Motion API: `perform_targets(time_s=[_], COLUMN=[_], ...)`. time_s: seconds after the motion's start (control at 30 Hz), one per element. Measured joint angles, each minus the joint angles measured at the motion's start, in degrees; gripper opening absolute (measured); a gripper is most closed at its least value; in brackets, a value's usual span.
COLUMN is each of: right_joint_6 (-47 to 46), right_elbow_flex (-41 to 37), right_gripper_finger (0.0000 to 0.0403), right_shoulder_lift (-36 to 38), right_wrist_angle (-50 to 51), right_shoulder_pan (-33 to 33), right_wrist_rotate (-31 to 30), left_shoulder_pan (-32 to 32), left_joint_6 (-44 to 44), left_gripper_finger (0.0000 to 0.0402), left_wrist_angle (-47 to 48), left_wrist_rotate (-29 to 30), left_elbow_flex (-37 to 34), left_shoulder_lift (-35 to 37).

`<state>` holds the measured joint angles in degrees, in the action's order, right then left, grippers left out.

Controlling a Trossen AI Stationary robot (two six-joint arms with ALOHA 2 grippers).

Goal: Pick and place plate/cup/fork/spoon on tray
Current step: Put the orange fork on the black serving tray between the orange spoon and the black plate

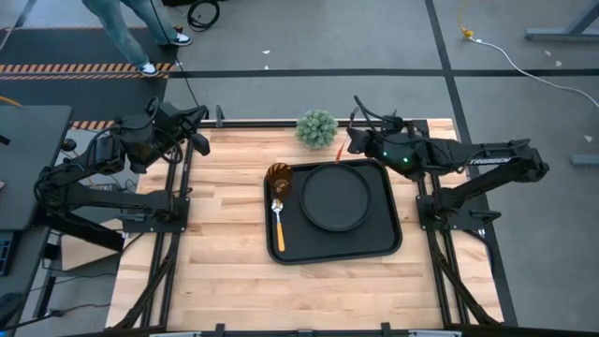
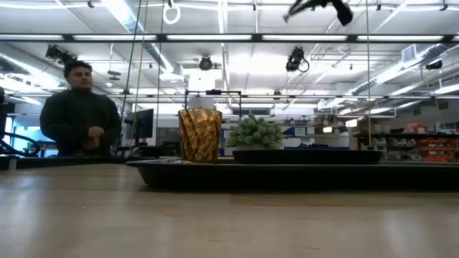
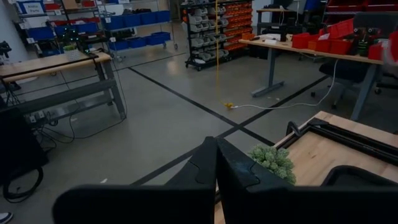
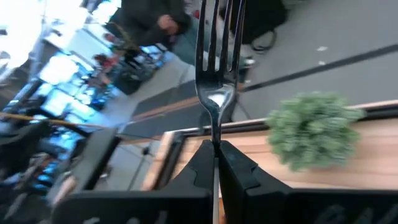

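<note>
Right gripper [image 4: 216,155] | clamped on fork [image 4: 216,68] | tines outward

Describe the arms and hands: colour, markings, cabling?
Both arms are matte black. The right arm carries white lettering on its forearm link and a green light near the wrist. Black cables loop off each wrist. Right hand has dark, wedge-shaped fingers.

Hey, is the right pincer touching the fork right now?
Touching. The right wrist view shows the right pincer shut on the fork, its metal neck clamped between the two fingers with the tines sticking out beyond them.
</note>
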<state>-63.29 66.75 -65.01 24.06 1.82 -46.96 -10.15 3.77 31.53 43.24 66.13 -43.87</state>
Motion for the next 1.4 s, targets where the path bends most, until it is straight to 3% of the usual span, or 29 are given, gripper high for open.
perform_targets(time_s=[0.33, 0.67, 1.0, 1.4], right_joint_6=[5.9, 1.8, -3.2, -9.5], right_elbow_flex=[1.1, 1.1, 1.1, 3.3], right_gripper_finger=[0.0012, 0.0011, 0.0010, 0.0010], right_shoulder_lift=[-2.8, -10.3, -13.5, -17.7], right_wrist_angle=[-13.2, -20.5, -21.3, -18.2], right_shoulder_pan=[7.9, 19.1, 29.3, 35.0], right_wrist_rotate=[-2.9, -8.8, -9.0, -8.4], left_shoulder_pan=[0.0, 0.0, 0.0, 0.0], left_joint_6=[0.0, 0.0, 0.0, 0.0], left_gripper_finger=[0.0009, 0.0009, 0.0009, 0.0009], left_wrist_angle=[0.0, 0.0, -0.1, -0.9], left_wrist_rotate=[0.0, 0.0, 0.0, 0.0], left_elbow_flex=[0.0, 0.0, 0.0, 0.0], left_shoulder_lift=[0.0, 0.0, 0.0, 0.0])
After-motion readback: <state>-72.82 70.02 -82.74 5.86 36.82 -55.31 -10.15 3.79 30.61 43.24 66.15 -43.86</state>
